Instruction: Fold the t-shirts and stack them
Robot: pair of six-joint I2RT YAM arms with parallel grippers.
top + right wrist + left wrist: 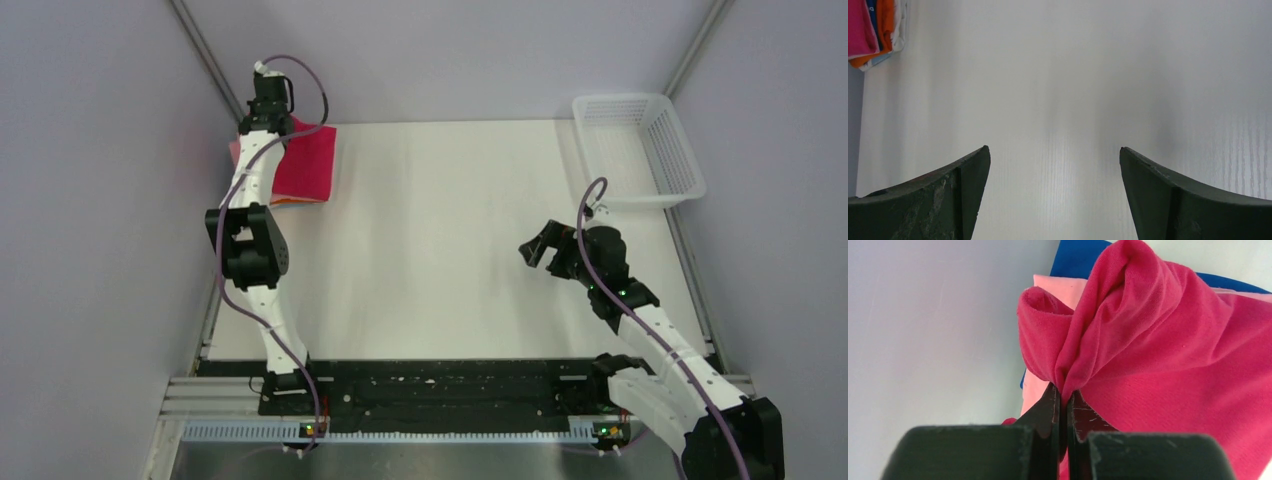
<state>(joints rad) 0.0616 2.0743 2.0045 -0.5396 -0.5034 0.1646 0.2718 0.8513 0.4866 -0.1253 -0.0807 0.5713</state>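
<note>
White table (450,250): crimson-red cotton t-shirt (1173,365) on the stack at ten o'clock.
The left gripper (1064,390) clamps a bunched fold of it, seemingly to settle it over the folded light-pink tee (1068,284) and folded blue tee (1078,257); the right gripper (1053,148) gapes empty at three o'clock, clear.

Lab test cell: plain grey walls (90,200), aluminium frame rails (205,52), white table (450,250).

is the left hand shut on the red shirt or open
Shut: the left hand pinches a bunched fold of the red shirt.
</note>
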